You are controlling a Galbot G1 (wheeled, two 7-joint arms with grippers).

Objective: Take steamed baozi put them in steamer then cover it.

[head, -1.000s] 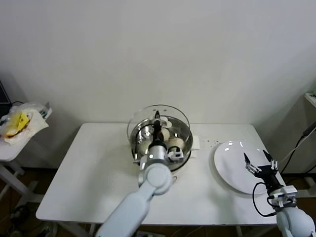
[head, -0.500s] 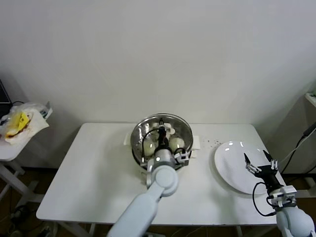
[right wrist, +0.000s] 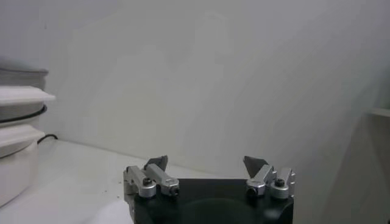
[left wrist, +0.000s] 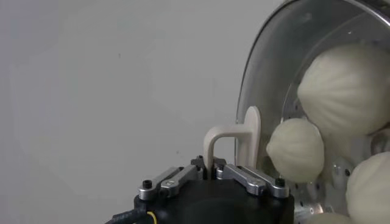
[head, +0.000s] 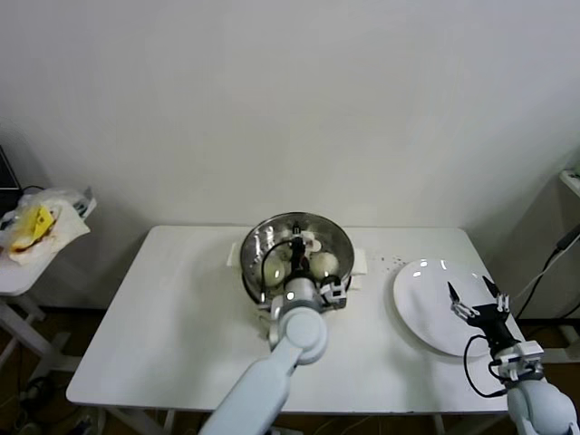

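The steamer (head: 256, 272) stands at the back middle of the table, with the clear glass cover (head: 317, 227) lying flat on it. Cream-white baozi (head: 324, 263) show through the glass; in the left wrist view several baozi (left wrist: 347, 88) sit behind the cover (left wrist: 268, 67). My left gripper (head: 297, 246) is above the cover's middle, shut on its cream-white bar handle (left wrist: 234, 137). My right gripper (head: 473, 299) is open and empty over the white plate (head: 426, 313) at the right; its jaws (right wrist: 207, 165) stand wide apart.
The white cooker base (right wrist: 15, 143) shows at the side in the right wrist view. A small side table with a white bag (head: 41, 227) stands far left. A white wall runs behind the table.
My left gripper has lowered the cover from a tilted, raised pose down flat onto the steamer. The right arm has not moved.
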